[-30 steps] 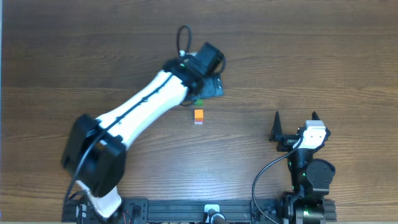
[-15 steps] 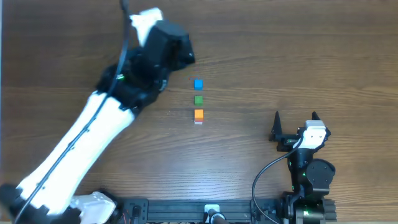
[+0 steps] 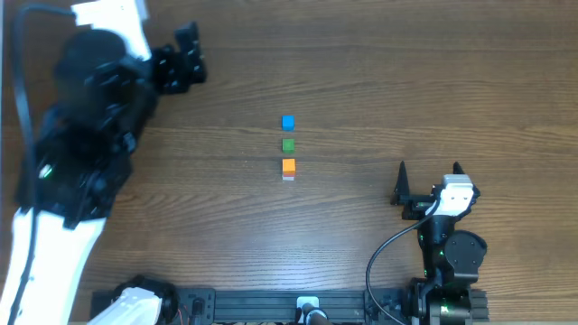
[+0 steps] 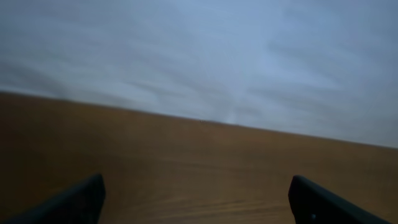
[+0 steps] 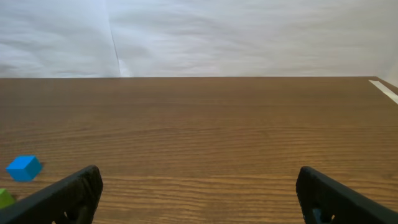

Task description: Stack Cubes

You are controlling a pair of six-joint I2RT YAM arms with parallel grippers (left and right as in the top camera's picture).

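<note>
I judge the stacking to be barely under way, if at all: from above, the blue cube (image 3: 287, 122), the green cube (image 3: 287, 144) and the orange cube (image 3: 288, 166) lie in a short row mid-table (image 3: 433, 72), each just beside the next with bare wood between them. A pale sliver (image 3: 288, 177) shows at the orange cube's near edge. I cannot tell whether that is another block under it or only its side face. The left gripper (image 3: 185, 68) is well off at the far left of the table, its jaws spread wide with nothing between them, and its wrist camera looks at bare wood. The right gripper (image 3: 428, 178) sits near its own base, to the right of the row, jaws also fully open and empty; its wrist view catches the blue and green cubes off to one side. A cube has no long axis of its own, so what matters is the row, which runs straight away from the arm bases, orange nearest and blue farthest. From above, the cubes' faces look square to that line. Next, I reckon the left arm has to draw back to rest by its base, open and empty, leaving the cubes where they are.
</note>
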